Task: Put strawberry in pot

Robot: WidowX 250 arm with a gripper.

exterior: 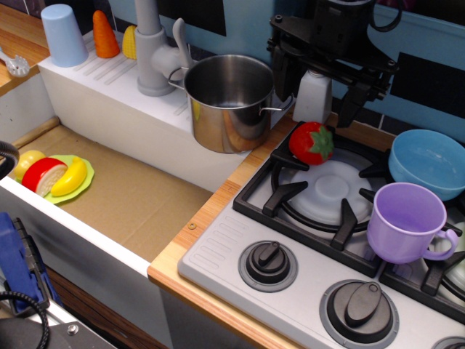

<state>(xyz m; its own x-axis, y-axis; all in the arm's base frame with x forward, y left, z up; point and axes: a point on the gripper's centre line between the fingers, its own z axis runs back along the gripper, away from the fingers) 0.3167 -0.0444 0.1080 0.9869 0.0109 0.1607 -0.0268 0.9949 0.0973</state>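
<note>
Nearest, at the front edge, sit the stove knobs (269,265); behind them a purple mug (404,220) stands on the burner grate toward the right; farther back the strawberry (311,142), glossy red with a green leafy cap, lies on the grate's back left corner; just left stands the shiny steel pot (229,102); above the berry the black gripper (317,98) hangs spread, holding nothing.

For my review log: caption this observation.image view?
Open claw hovers above strawberry on stove, beside empty pot.
</note>
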